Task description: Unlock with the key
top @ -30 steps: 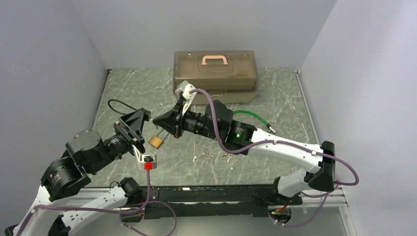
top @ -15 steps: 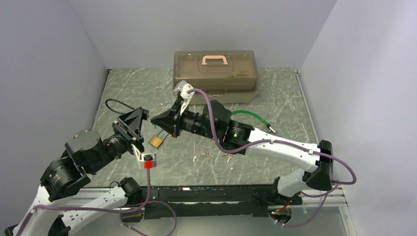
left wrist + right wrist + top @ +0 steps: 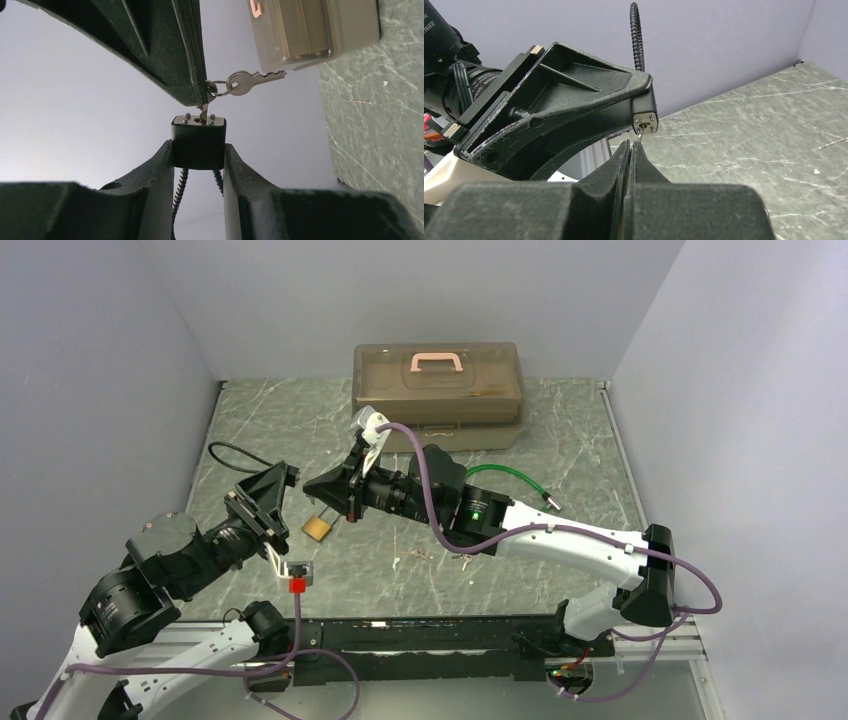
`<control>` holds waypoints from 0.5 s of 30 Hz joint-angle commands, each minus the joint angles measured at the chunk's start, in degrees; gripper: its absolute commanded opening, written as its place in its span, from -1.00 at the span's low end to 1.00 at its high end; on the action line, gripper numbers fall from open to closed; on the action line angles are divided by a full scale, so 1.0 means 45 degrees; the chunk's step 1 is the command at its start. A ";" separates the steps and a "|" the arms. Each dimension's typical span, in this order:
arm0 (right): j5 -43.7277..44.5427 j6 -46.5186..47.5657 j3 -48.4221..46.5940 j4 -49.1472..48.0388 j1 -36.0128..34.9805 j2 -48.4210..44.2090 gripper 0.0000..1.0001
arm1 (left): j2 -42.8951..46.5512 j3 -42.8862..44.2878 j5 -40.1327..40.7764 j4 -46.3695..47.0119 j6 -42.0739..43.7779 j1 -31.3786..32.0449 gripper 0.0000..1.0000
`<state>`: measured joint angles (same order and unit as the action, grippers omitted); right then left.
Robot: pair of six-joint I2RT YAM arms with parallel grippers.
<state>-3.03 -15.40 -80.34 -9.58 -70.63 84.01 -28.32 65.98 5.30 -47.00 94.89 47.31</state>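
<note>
Top view: a tan toolbox (image 3: 437, 390) stands far. A brass padlock (image 3: 316, 528) lies near, below the left gripper (image 3: 285, 480) and right gripper (image 3: 312, 485), whose tips crowd together and hide what they hold.

Left wrist: the left gripper clamps a black padlock (image 3: 199, 142), with a key (image 3: 204, 111) in its keyhole.

Right wrist: the right gripper pinches that key, its blade barely visible.

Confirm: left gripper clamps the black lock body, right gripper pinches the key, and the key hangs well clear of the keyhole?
Wrong on the last point: the key's tip is at the keyhole on the black lock body's end face, as the left wrist view shows. The left gripper clamps that body; the right gripper pinches the key.
</note>
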 commanded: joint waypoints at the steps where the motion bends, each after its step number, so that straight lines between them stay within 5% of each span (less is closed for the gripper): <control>1: -0.0319 0.0005 -0.0078 -0.1238 -0.0165 0.0369 -1.00 | 0.0004 -0.0139 -0.3109 0.1238 0.0480 0.0446 -1.00; 15: -0.0493 -0.0075 -0.0191 -0.1550 -0.0090 0.0738 -1.00 | 0.0369 -0.0520 -0.4023 0.1625 0.0731 0.0456 -1.00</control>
<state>-4.56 -15.49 -80.29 -11.31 -70.70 84.29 -25.91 64.82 4.27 -45.39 96.82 47.31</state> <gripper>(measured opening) 0.007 0.355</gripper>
